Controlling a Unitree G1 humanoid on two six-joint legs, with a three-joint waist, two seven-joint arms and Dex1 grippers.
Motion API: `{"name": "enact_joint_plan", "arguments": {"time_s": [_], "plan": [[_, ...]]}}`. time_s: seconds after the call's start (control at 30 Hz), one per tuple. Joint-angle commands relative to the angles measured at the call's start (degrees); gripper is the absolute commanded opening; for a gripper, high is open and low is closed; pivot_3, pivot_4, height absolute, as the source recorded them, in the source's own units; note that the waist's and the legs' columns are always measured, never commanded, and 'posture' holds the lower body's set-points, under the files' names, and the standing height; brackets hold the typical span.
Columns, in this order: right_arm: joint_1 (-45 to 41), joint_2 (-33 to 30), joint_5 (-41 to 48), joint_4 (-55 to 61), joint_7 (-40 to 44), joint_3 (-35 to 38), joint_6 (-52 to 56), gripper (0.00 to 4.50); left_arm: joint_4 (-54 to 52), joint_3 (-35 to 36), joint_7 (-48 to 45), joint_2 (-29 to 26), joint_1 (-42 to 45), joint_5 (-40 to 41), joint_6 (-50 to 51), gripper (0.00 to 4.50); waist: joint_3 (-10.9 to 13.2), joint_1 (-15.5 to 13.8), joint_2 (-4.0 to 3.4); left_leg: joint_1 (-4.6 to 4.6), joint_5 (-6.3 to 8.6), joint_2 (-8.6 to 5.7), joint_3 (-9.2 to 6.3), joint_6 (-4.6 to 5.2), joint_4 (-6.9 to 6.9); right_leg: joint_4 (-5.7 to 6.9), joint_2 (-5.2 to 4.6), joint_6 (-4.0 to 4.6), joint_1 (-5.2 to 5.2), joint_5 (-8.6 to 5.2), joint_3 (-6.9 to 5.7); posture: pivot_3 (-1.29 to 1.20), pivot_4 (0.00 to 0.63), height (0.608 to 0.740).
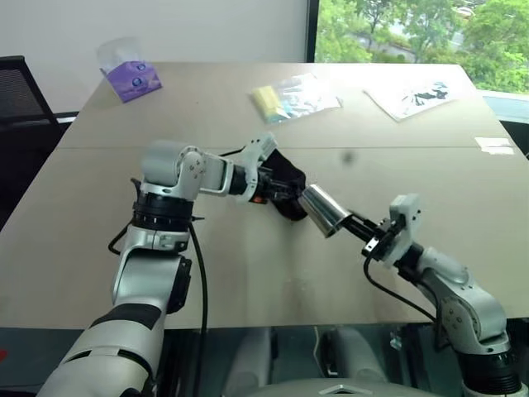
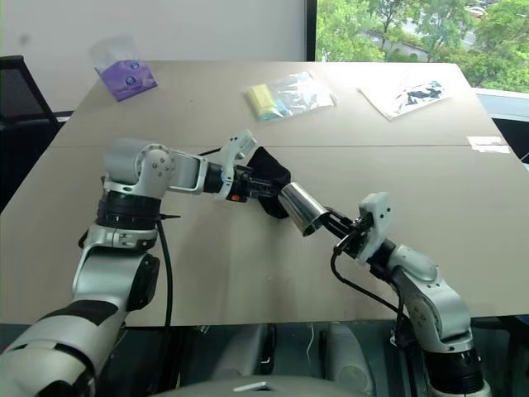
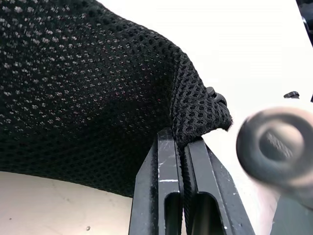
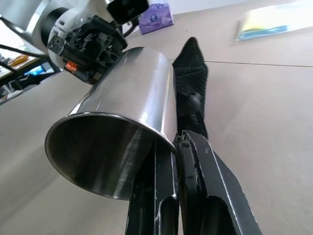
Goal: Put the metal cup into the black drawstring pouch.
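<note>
Black mesh of the black drawstring pouch (image 1: 288, 184) hangs above the counter (image 1: 248, 273), its edge clenched in the left gripper (image 3: 183, 147). Just to its right, the metal cup (image 1: 324, 210) is grasped by its rim in the right gripper (image 4: 178, 144), base toward the pouch, long axis slanting up toward it. The right wrist view shows the cup's open mouth facing back along the jaws; the head views do not.
</note>
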State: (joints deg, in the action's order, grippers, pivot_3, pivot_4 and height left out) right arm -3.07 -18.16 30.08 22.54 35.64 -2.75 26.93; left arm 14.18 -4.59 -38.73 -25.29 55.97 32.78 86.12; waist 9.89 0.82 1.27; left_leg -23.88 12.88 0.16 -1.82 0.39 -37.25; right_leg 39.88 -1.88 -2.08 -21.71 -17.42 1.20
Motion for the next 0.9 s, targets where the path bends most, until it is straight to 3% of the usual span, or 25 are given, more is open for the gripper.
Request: {"name": "enact_joint_plan", "arguments": {"time_s": [0.03, 0.33, 0.6, 0.77, 0.9], "plan": [[-2.98, -0.06, -4.09, -3.91, 0.75, -3.15, -2.87, 0.02, -1.60, -0.69, -1.24, 0.19, 2.31, 0.84, -0.40, 0.00, 0.00, 0.02, 0.00, 0.00, 0.01, 0.00, 0.00, 0.01, 0.00, 0.00, 0.00, 0.00, 0.00, 0.00, -0.01, 0.00, 0.150, 0.740], [-8.02, -0.56, -14.51, -13.94, -3.15, -6.15, -5.49, 0.02, -8.34, -2.75, -1.33, 0.17, 1.33, 2.25, 1.80, 0.00, 0.00, 0.13, 0.00, 0.00, -0.03, 0.01, 0.01, -0.05, 0.00, 0.01, -0.01, 0.00, -0.01, 0.00, 0.03, 0.00, 0.150, 0.740], [-10.65, 4.39, -11.78, -18.18, -6.71, -2.10, -3.19, 0.02, -14.06, -4.14, -1.74, -1.53, -0.22, 3.54, 3.16, 0.00, 0.00, 0.10, -0.01, 0.01, -0.04, 0.02, -0.01, -0.06, -0.01, 0.03, -0.01, 0.01, 0.00, 0.00, 0.16, 0.00, 0.150, 0.740], [-11.84, 11.32, -0.38, -16.27, -3.74, 0.21, 1.78, 0.02, -14.37, -2.43, -2.20, 0.09, 0.90, 5.16, 2.78, 0.00, 0.00, 0.09, -0.01, 0.00, -0.03, 0.02, -0.03, -0.06, -0.03, 0.04, -0.01, 0.01, 0.00, 0.00, 0.13, 0.00, 0.150, 0.740], [-14.46, 17.18, 7.91, -17.35, -8.05, 5.72, 9.07, 0.02, -15.41, 1.16, -0.90, 2.06, 1.03, 6.53, 4.63, 0.00, 0.01, 0.36, -0.03, 0.01, -0.03, 0.04, -0.01, -0.06, -0.01, 0.04, -0.04, 0.02, 0.00, 0.01, 0.13, 0.00, 0.150, 0.740]]}}
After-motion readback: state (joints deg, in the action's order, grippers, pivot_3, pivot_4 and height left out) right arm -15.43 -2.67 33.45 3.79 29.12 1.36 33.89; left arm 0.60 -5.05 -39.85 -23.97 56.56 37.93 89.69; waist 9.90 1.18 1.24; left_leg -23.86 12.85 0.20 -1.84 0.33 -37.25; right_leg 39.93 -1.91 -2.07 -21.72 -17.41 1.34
